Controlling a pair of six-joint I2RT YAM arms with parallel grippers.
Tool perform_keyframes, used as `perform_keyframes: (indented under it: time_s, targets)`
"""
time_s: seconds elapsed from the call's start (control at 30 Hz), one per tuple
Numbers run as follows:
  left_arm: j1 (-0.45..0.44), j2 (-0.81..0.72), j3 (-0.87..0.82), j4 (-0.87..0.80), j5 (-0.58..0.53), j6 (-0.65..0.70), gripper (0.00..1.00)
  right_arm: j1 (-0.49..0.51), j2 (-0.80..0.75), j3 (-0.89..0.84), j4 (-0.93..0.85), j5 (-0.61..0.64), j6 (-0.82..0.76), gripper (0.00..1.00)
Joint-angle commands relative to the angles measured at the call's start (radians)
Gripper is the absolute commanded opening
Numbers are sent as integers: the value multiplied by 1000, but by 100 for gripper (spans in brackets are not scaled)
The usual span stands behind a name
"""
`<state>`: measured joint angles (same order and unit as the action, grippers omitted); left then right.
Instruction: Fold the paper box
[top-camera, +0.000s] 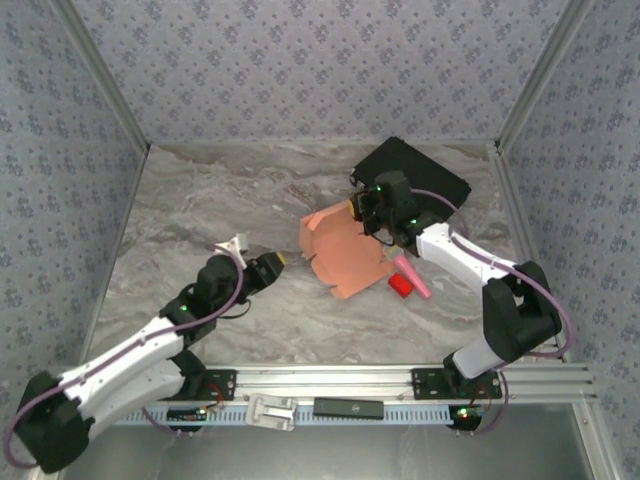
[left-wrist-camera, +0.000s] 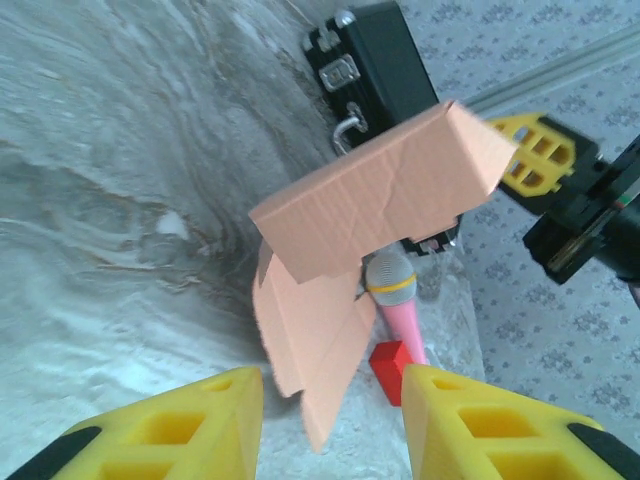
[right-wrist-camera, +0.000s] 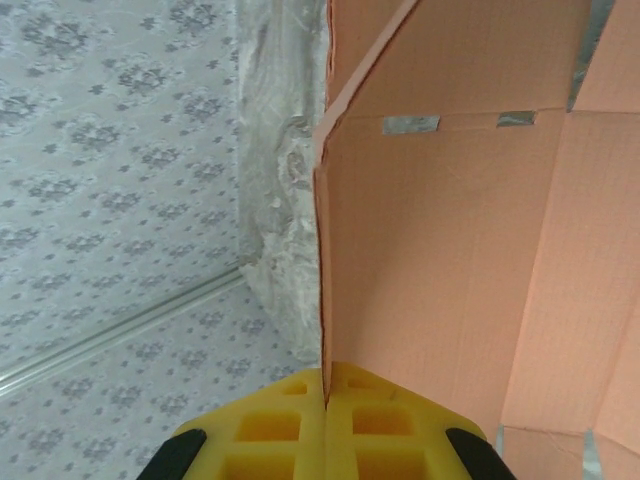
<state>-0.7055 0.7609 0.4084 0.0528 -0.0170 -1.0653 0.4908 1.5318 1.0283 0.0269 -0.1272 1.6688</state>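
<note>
The paper box (top-camera: 343, 255), a salmon-orange sheet of thin die-cut cardboard with creased flaps, sat right of the middle of the grey marbled worktop (top-camera: 200, 200), partly lifted, one panel standing up. The right end effector (right-wrist-camera: 325, 385) was closed on the thin edge of that raised panel. The left end effector (left-wrist-camera: 332, 400) hung near the box's left side with its jaws apart, gripping nothing.

The pinch was narrow, so a pull could probably slip off or tear the edge. A push from the left might buckle a flap off its crease. The round pink stick (top-camera: 412, 278) and the small red block (top-camera: 401, 285) lay just beside the box's right side and could snag a flap. The black hard case (top-camera: 415, 175) crowded the far right corner. The left half and the near edge offered free room.
</note>
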Motion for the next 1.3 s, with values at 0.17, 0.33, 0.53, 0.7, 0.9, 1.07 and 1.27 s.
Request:
perform_keyframes:
  time_s: [0.17, 0.33, 0.53, 0.7, 0.9, 1.07, 1.27]
  targets:
    - [256, -67, 87, -294, 98, 76, 40, 73, 126, 30, 78, 14, -42, 0]
    - [292, 68, 73, -211, 137, 149, 34, 87, 187, 16, 184, 6, -82, 0]
    - [277, 328, 55, -8, 228, 212, 29, 75, 228, -13, 274, -55, -167, 0]
    - [215, 451, 37, 179, 247, 243, 28, 65, 211, -77, 385, -84, -217, 0]
    - [179, 469, 72, 147, 157, 277, 28, 66, 177, -94, 435, -100, -280, 0]
    - [178, 341, 95, -29, 49, 329, 29, 70, 186, -146, 586, -128, -226, 0]
    - [188, 232, 105, -150, -3, 377, 29, 86, 157, -171, 637, -116, -239, 0]
